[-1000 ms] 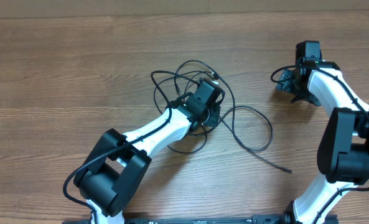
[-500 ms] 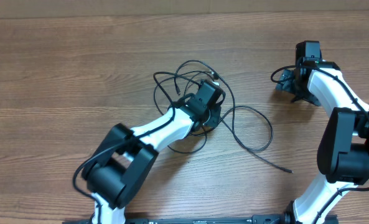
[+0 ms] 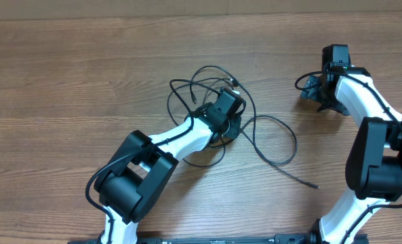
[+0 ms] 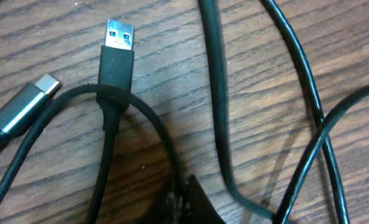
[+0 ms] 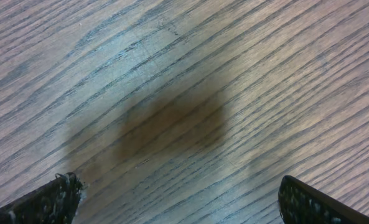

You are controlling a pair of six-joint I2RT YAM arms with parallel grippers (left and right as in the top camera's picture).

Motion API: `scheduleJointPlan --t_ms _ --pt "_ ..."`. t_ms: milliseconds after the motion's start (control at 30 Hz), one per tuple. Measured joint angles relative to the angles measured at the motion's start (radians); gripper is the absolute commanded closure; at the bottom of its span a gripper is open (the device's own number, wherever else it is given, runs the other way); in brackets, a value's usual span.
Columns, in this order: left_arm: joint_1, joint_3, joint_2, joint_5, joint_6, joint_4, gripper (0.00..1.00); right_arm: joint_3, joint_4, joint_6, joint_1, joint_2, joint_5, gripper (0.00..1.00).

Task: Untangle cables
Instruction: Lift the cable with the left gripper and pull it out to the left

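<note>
Cables (image 3: 214,102) bunched mid-frame on counter (image 3: 85,68), partly hidden beneath left claw (image 3: 232,127). Left claw closed; tips cropped at wrist view's lower edge, hold on any cord indiscernible. Right claw (image 3: 317,93) spread open, upper right, well apart from cables.

Overhead: fixed above, looking down at a slant, far enough to take in much of the desk (image 3: 65,68). Left wrist: very near, facing down onto the cables (image 4: 215,93), shared with overhead. Right wrist: near, facing desk wood.
</note>
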Motion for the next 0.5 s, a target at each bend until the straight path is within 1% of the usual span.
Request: scheduleJointPlan --t_ms 200,333,500 --pt "0.0 0.0 -0.031 0.0 0.008 -0.012 0.96 0.0 0.0 0.0 0.0 0.0 0.0 0.0" --pt "0.0 -0.004 -0.173 0.0 0.009 -0.012 0.96 0.0 0.0 0.0 0.0 0.0 0.0 0.0" --pt "0.0 -0.003 -0.422 -0.004 0.024 0.028 0.96 0.0 0.0 0.0 0.0 0.0 0.0 0.0"
